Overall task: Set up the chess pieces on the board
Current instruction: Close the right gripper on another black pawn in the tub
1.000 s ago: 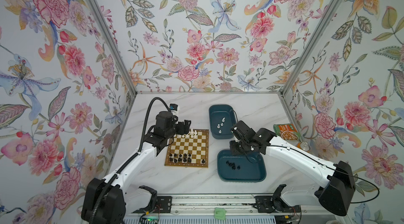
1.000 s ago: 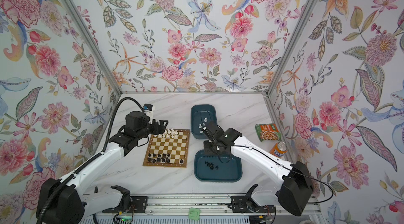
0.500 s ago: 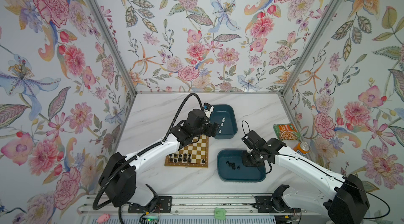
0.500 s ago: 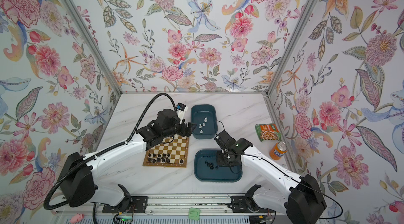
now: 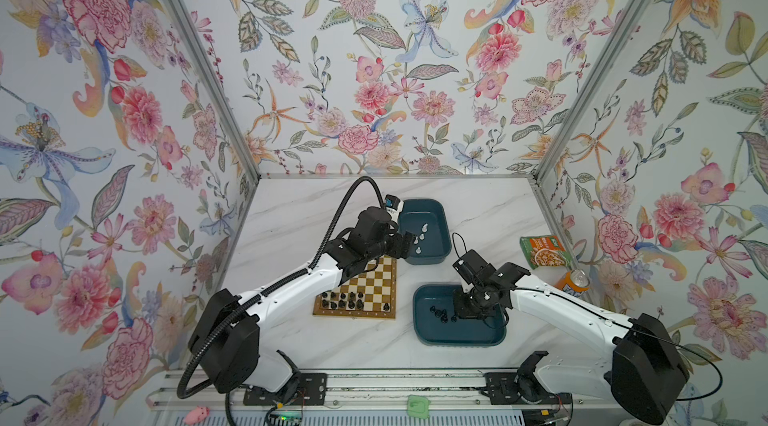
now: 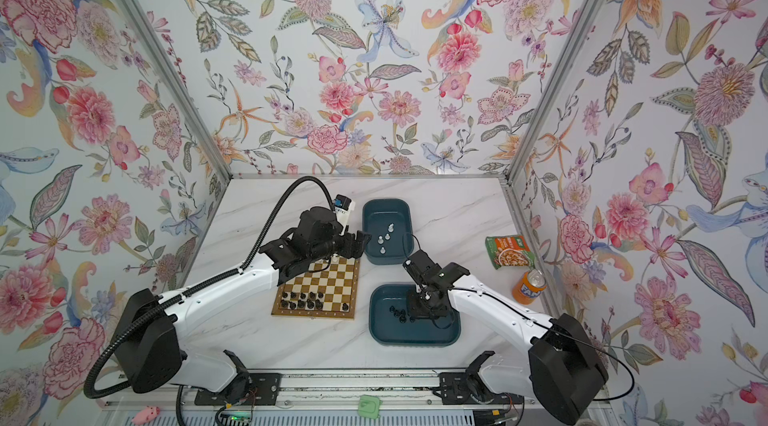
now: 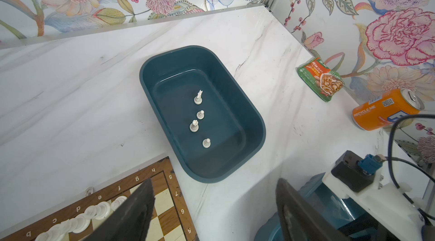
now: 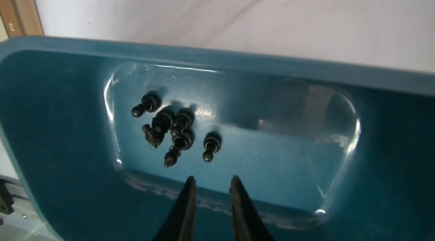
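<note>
The right gripper (image 8: pixel 212 178) hangs inside the near teal tub (image 8: pixel 235 63), jaws parted only narrowly and nothing between them. In a top view the loose black pieces (image 5: pixel 440 313) lie at nine o'clock of it. One black pawn (image 8: pixel 210 146) stands apart. The others, a black knight (image 8: pixel 153 136) among them, are bunched and touching. With so slim a gap, a finger could land on top of a piece rather than beside it and knock it flat or skid it across the glossy floor. Going into the bunch risks pinching two at once.

The left gripper (image 7: pixel 215 204) is spread wide and empty, near the rim of the far teal tub (image 7: pixel 162 63), at one o'clock of the chessboard (image 5: pixel 374 278). Four white pieces (image 7: pixel 200 114) stand upright in a loose line inside, and wide fingers closing on one may topple its neighbour. The arm lies above the white row (image 7: pixel 94 214) at the board's twelve o'clock edge, so a low swing could sweep it. The black row (image 5: pixel 345 301) lines the six o'clock edge.
</note>
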Robot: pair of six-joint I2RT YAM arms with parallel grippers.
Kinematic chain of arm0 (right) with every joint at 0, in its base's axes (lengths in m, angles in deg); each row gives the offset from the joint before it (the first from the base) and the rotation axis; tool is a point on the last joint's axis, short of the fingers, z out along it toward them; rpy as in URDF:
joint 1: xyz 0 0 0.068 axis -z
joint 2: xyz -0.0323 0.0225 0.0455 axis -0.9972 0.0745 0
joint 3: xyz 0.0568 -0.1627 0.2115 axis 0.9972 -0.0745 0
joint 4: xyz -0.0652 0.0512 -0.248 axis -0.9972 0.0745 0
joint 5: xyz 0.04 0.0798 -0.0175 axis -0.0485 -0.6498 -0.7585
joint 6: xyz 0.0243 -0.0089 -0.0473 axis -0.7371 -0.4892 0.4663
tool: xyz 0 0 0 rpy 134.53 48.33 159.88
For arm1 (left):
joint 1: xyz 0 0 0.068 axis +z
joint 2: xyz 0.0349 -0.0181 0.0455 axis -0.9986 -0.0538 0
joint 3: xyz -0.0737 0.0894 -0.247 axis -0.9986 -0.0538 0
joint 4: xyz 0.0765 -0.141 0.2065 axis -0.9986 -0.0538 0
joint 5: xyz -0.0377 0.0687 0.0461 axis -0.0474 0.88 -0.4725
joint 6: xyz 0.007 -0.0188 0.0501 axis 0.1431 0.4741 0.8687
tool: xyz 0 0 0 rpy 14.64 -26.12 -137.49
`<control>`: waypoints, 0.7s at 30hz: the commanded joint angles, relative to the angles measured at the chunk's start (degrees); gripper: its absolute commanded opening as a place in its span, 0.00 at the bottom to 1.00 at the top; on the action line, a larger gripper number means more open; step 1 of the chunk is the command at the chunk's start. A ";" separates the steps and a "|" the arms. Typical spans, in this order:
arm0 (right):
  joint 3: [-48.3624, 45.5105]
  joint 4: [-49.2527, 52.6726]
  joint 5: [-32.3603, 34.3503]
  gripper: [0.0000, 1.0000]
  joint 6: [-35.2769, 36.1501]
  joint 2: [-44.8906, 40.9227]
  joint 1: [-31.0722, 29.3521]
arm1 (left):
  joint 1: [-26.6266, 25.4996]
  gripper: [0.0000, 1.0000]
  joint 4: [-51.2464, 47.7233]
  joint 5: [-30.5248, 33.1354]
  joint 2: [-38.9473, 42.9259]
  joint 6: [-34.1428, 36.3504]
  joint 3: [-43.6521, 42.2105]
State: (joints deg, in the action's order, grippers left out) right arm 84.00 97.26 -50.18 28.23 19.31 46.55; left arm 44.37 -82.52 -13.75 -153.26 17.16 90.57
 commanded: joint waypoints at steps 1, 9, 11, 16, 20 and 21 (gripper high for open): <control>-0.70 -0.80 -0.68 0.30 0.93 0.76 0.25 | -0.30 0.82 -0.82 1.58 -0.08 -0.87 0.55; -0.25 -1.25 -1.09 0.28 1.99 3.15 0.28 | -0.30 0.83 -0.23 2.20 -0.35 -0.93 0.30; -0.30 -1.31 -1.02 0.27 2.26 3.65 0.31 | -0.34 0.82 -0.20 2.35 -0.34 -0.95 0.22; -0.02 -1.93 -1.24 0.25 2.92 5.22 0.28 | -0.29 0.82 -0.17 2.57 -0.33 -0.98 -0.04; 0.42 -2.19 -1.28 0.23 3.28 6.29 0.31 | -0.26 0.82 -0.47 2.75 -0.26 -0.67 0.08; 0.49 -2.33 -1.33 0.23 3.33 6.54 0.29 | -0.26 0.82 -0.57 2.84 -0.26 -0.62 0.06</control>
State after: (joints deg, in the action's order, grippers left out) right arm 83.98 95.27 -51.38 30.59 24.80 46.57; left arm 44.35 -82.52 -12.22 -153.26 16.79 90.57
